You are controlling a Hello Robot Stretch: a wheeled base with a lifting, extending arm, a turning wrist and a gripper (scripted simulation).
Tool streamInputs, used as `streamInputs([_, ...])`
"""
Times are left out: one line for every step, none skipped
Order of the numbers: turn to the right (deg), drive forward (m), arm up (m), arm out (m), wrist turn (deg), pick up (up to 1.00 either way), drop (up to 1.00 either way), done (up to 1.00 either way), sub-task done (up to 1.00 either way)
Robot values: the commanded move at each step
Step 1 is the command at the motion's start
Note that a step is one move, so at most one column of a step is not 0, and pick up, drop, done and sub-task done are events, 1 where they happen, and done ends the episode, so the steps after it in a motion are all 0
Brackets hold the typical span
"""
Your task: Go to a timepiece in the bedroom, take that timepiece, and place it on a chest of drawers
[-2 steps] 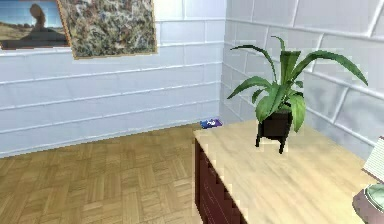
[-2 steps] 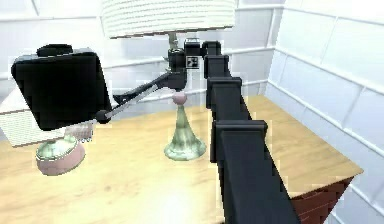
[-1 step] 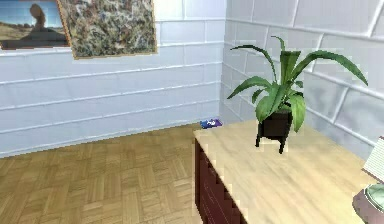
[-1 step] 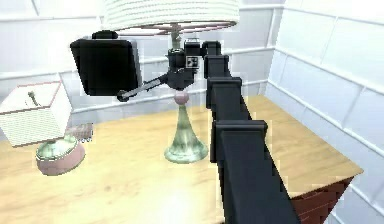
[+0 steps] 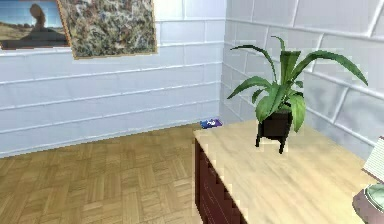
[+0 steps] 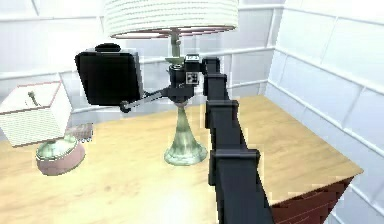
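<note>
Arm side view: the pincer (image 6: 128,100) at the far end of the dark square-section arm (image 6: 232,150) holds a black box-shaped object. The object hangs at the fingers' end, clear of the pale wooden tabletop (image 6: 300,150), with the white block wall (image 6: 40,40) behind it. How the fingers are set about the object cannot be told.

Just behind the pincer's body stands one tall table lamp with a white ribbed shade and a greenish glass foot (image 6: 183,140). Its stem rises close behind the fingers' root, and its foot rests on the tabletop below them. Below and left of the held object stands one small lamp with a white cube-shaped shade (image 6: 30,112) and a round pinkish-grey foot.

Forward view: the tabletop belongs to one dark-fronted wooden chest of drawers (image 5: 210,195) set against the wall. On it stands one green long-leaved plant in a dark pot (image 5: 277,110). Two framed pictures (image 5: 108,25) hang on the wall at upper left. One small blue item (image 5: 210,124) lies on the parquet floor (image 5: 90,180) in the corner, beyond the chest's far end.
</note>
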Motion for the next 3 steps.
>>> streamInputs([0.0, 0.00, -0.32, 0.00, 0.0, 0.00, 0.00, 0.00, 0.00])
streamInputs([0.0, 0.00, 0.00, 0.00, 0.0, 0.00, 1.00, 0.00, 0.00])
streamInputs([0.0, 0.00, 0.10, 0.00, 0.0, 0.00, 0.00, 0.00, 0.00])
